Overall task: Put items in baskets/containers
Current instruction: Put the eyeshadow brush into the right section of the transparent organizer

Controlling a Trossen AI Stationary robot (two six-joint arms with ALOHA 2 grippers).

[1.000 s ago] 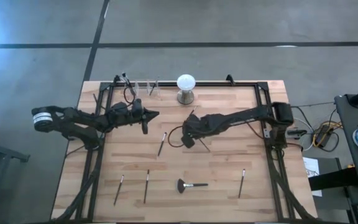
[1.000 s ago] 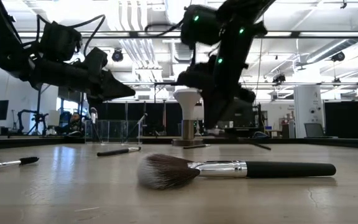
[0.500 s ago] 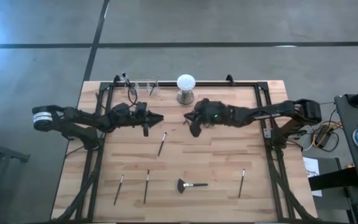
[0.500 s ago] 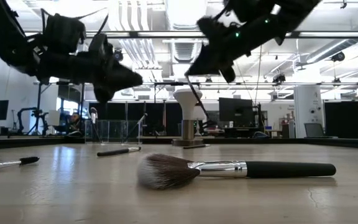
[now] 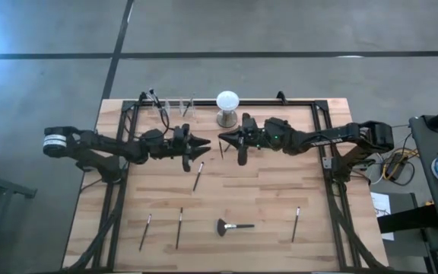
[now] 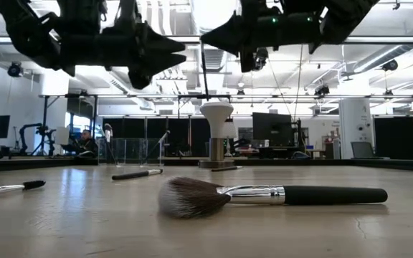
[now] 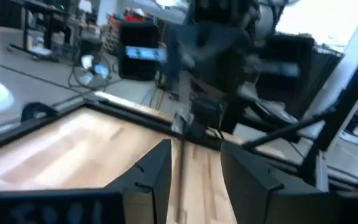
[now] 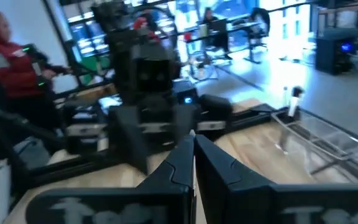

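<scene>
Hands meet mid-table: right hand (image 5: 223, 138) clamped on a slim brush (image 6: 203, 68), left hand (image 5: 201, 147) apart.

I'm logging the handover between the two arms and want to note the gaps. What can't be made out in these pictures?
- Slim brush, low view: its upper end is hidden in the right tool.
- Clear cups, high view: too small to count the brushes inside.
- Left tool, left wrist view: motion blur hides whether its fingers touch the brush.
- Right wrist view: the tool's own fingers cover the brush.
</scene>
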